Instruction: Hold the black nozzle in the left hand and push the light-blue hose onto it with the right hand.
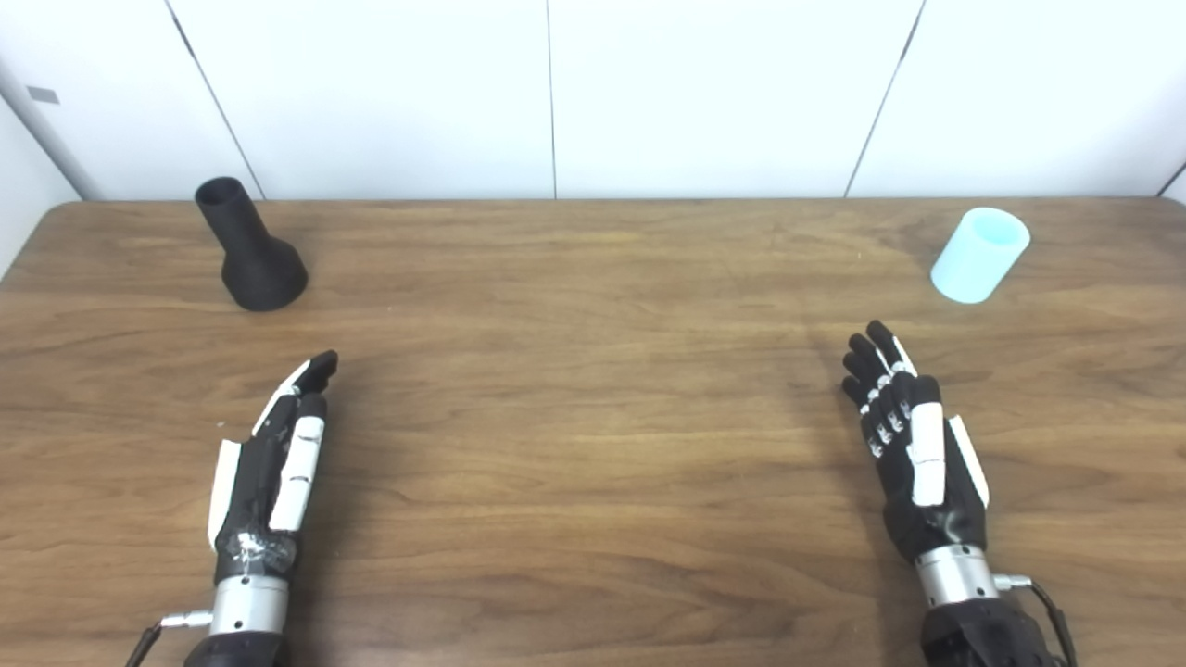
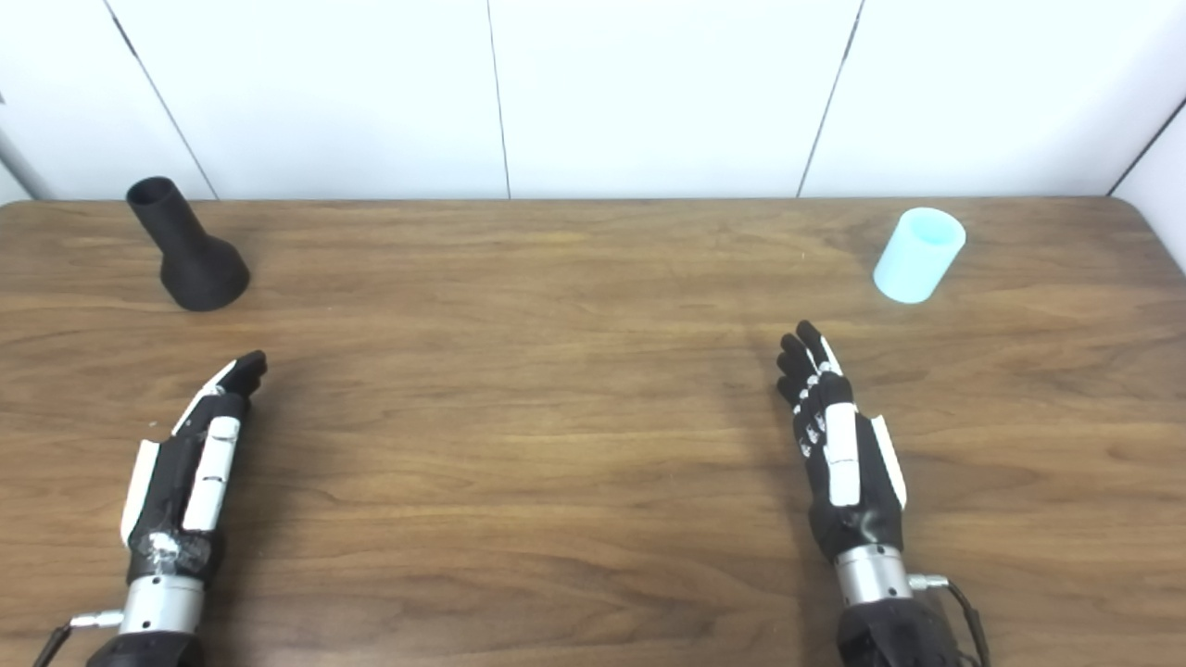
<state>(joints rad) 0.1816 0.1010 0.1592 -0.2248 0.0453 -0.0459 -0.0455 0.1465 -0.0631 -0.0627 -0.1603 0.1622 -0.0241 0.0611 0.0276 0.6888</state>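
Note:
The black nozzle point(image 1: 250, 248) stands on its flared base at the far left of the wooden table point(image 1: 593, 389), narrow open end up and tilted toward the wall. The light-blue hose piece point(image 1: 979, 255), a short open tube, stands at the far right. My left hand point(image 1: 275, 463) is open and empty, fingers stretched out, near the front left, well short of the nozzle. My right hand point(image 1: 913, 445) is open and empty, fingers extended, at the front right, below and to the left of the hose piece. Neither hand touches anything.
White wall panels point(image 1: 556, 93) rise right behind the table's far edge. The table's rounded far-right corner point(image 2: 1126, 204) shows in the right eye view. A wide stretch of bare wood lies between the two hands.

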